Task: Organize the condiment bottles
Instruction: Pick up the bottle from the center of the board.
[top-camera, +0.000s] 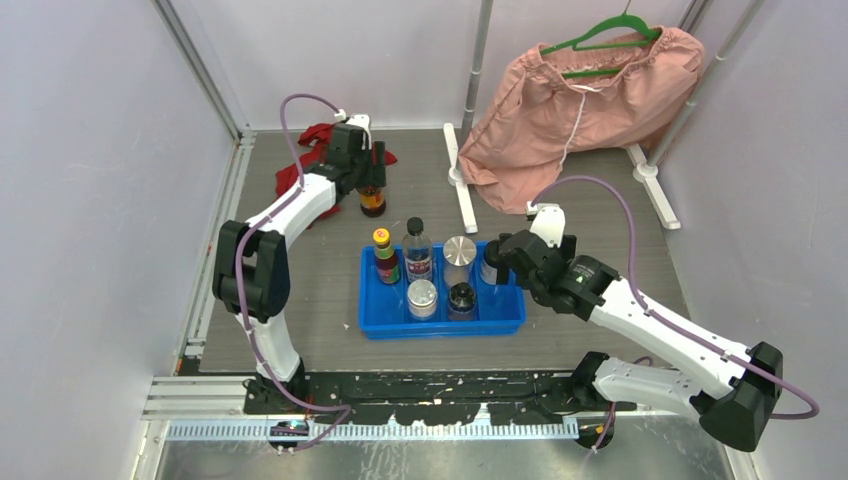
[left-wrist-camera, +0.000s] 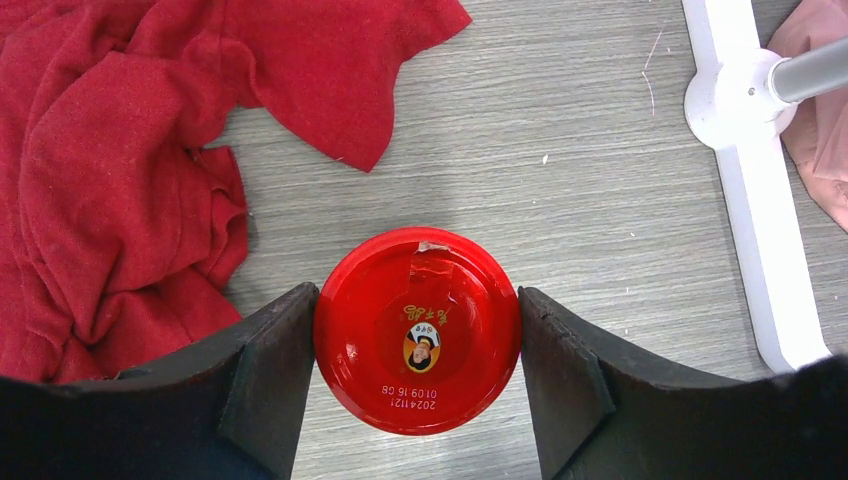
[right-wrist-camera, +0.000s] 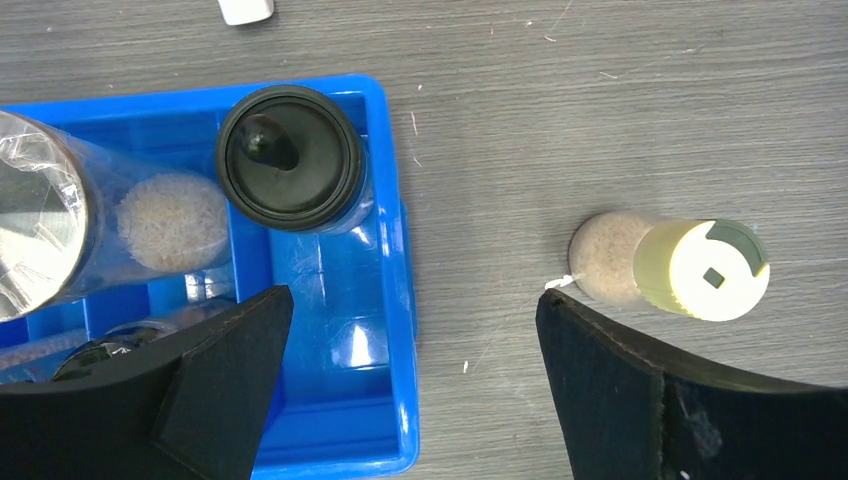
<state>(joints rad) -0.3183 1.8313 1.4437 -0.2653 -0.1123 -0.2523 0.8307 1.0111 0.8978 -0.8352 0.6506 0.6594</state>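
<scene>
A jar with a red cap stands on the table at the back left. My left gripper is closing on this cap, one finger at each side. The blue tray holds several bottles: a yellow-capped one, a clear black-capped one, two silver-capped jars and a black-capped one. My right gripper is open and empty over the tray's right rim. A beige bottle with a pale yellow cap stands on the table just right of it.
A red cloth lies left of the red-capped jar. A white rack foot runs along the right. A pink garment hangs on a green hanger at the back right, between rack poles.
</scene>
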